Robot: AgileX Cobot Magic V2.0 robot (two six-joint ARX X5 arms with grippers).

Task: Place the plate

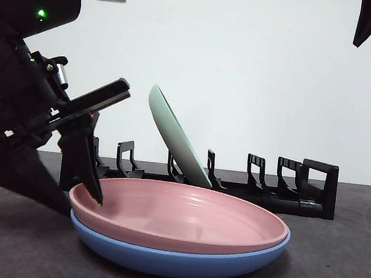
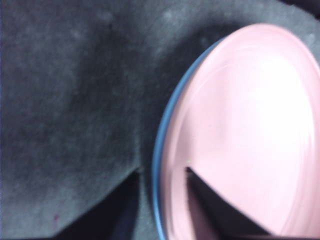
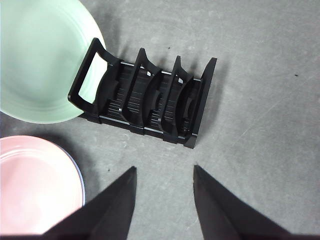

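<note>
The pink plate [image 1: 181,215] is seen lying flat on a blue plate [image 1: 179,258] near the front edge of the tabletop [image 1: 332,261], already set down. Its rim is straddled by the left gripper [image 2: 162,172], whose jaws are spread, one inside the rim and one outside, letting go of it. Behind the stack, a black rack [image 1: 260,183] is set toward the back edge, and a green plate [image 1: 176,135] is already leaned in one of its slots. The right gripper [image 3: 164,200] is held high above the rack, jaws spread and empty. Only the release and the left gripper's retreat are judged to remain.
</note>
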